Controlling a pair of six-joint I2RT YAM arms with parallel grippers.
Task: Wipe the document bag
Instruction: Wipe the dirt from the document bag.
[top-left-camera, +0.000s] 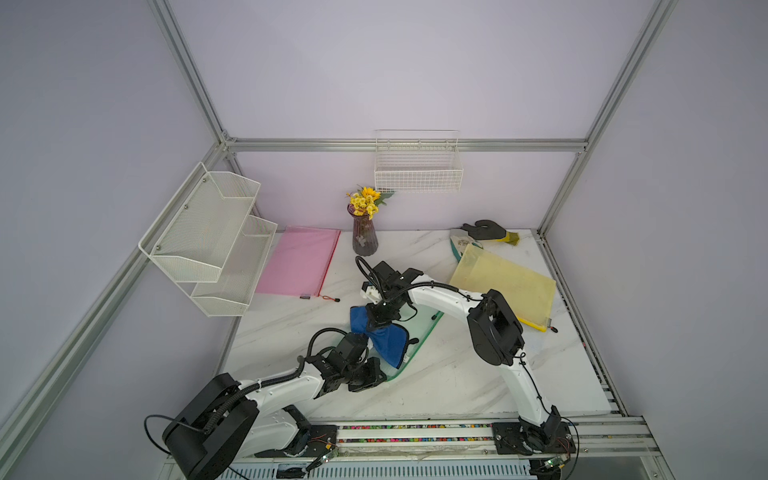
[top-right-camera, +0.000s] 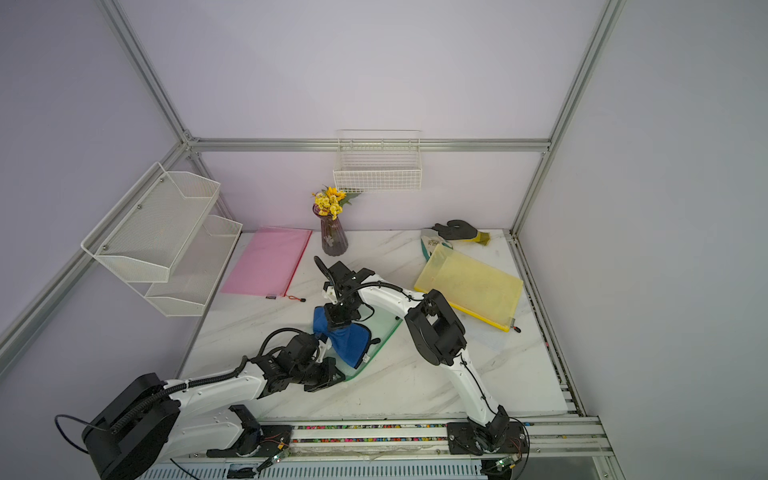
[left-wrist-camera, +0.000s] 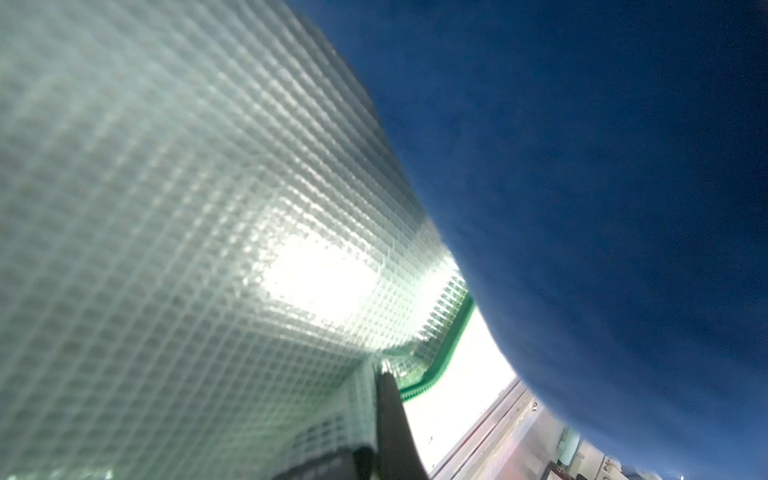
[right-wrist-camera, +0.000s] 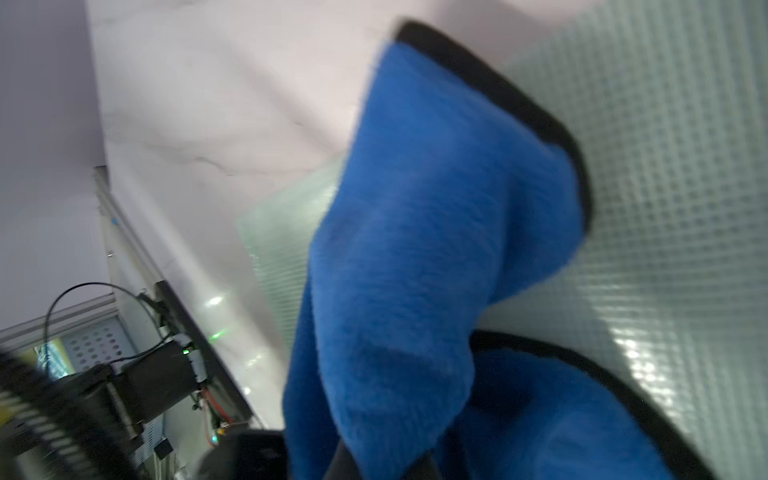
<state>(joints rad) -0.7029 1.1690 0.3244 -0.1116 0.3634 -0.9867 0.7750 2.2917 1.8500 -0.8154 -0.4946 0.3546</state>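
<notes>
Mid-wipe, by the look of it. Gripping blue cloth (top-left-camera: 386, 340) with right gripper (top-left-camera: 377, 319), clamped tight on a bunched fold, with the loose end draped onto document bag (top-left-camera: 422, 332). Bag lying flat-ish mid-table (top-left-camera: 457, 374), toward the front, clear mesh with green zip trim. Pinning bag's near corner with left gripper (top-left-camera: 376, 374), closed tight as well and apparently pinched on the edge. Only half confirmed in the left wrist view: mesh (left-wrist-camera: 166, 208) right against one dark finger (left-wrist-camera: 392, 415), cannot see the other.

To do the stroke well:
- Press down enough to flatten the cloth on the plastic instead of dragging only the pinched tip.
- Sweep away from the pinned corner toward the far green edge, pulling the bag taut rather than buckling it.
- Hold the left clamp firm throughout. Slick plastic on smooth marble, likely to skate otherwise.
- Cover the bare mesh on the far side next, not under cloth now.
- Go slow near the zip trim to avoid snagging the cloth's black hem.
- Avoid raising the pinned corner further, since the mesh looks curled up there.
</notes>
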